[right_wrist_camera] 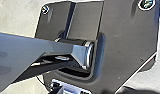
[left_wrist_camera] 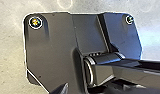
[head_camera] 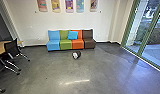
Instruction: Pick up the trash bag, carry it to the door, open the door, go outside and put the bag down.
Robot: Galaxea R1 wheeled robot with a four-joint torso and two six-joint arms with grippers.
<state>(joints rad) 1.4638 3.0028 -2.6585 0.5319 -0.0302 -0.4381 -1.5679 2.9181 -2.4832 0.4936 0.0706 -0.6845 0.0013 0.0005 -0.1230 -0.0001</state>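
Dark-and-white rounded bundle point(head_camera: 76, 55), likely my trash bag, on grey concrete floor point(head_camera: 49, 72), twelve o'clock, near multicoloured sofa point(head_camera: 53, 45). Green-framed glass panels point(head_camera: 149, 32), perhaps door, two o'clock. Pickup undone; carry, opening, set-down outside remain. My claws: can't tell, wide or narrow.

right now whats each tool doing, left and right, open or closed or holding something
Left tool: can't be told whether it's open, closed or holding anything.
Right tool: can't be told either, open, closed or holding.
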